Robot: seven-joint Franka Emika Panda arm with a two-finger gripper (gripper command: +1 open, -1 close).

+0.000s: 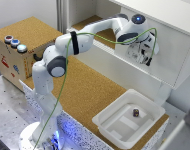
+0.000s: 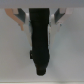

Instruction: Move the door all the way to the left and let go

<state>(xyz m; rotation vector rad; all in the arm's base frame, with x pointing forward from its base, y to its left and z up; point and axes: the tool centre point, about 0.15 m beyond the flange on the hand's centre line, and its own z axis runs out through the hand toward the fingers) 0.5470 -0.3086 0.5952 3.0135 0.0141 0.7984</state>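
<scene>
The gripper (image 1: 143, 54) is at the door (image 1: 160, 65), above the counter's (image 1: 85, 95) far edge; whether it is clamped cannot be told.

We are looking at a desk (image 1: 90, 92) topped with brown cork, running from the upper left of the frame down toward the lower right. A wooden box (image 1: 17, 57) is sitting at the left edge of the frame, carrying three round buttons (image 1: 14, 43) on its top, two bluish and one pale. A white plastic tray (image 1: 129, 122) is resting on the cork at the lower right, with a small dark object (image 1: 136, 113) lying inside it. Pale walls (image 1: 25, 10) are filling the upper left, and a speckled grey surface (image 1: 10, 120) is spreading across the lower left. Soft, even light is falling over everything. The wrist view is showing the gripper fingers and a black object between them against a blurred pale backdrop.
</scene>
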